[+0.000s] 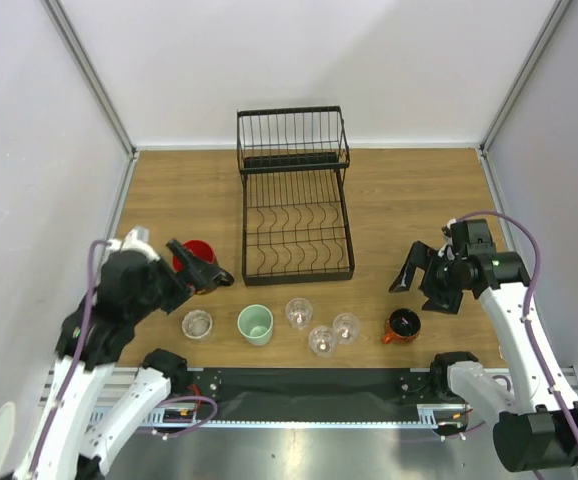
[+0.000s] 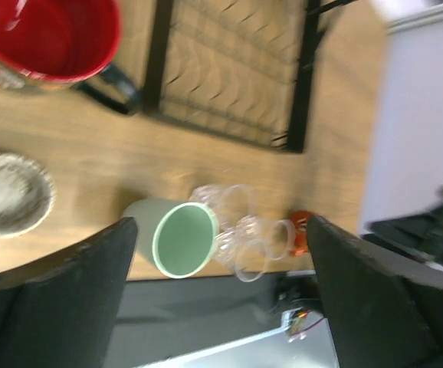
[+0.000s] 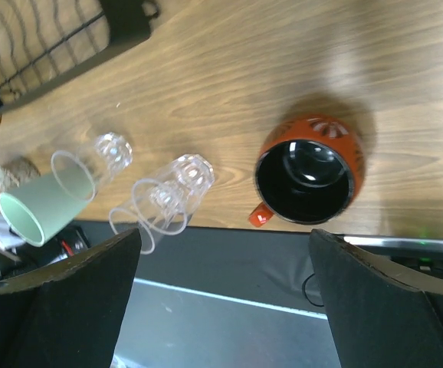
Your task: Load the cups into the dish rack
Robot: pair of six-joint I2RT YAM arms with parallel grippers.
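The black wire dish rack [image 1: 294, 215] stands mid-table with nothing in it. In front of it stand a speckled cup [image 1: 197, 324], a mint-green cup [image 1: 255, 324], three clear glasses [image 1: 322, 340] and an orange mug with a black inside [image 1: 403, 325]. A red mug [image 1: 197, 262] sits left of the rack. My left gripper [image 1: 201, 268] hovers open over the red mug, holding nothing. My right gripper [image 1: 424, 280] hangs open above and just behind the orange mug [image 3: 307, 172]. The left wrist view shows the mint-green cup [image 2: 179, 238] and glasses [image 2: 241, 230] between the open fingers.
The rack's raised wire basket [image 1: 292, 140] is at its far end, near the back wall. White walls close in the table on both sides. A black strip [image 1: 309, 385] runs along the near edge by the arm bases.
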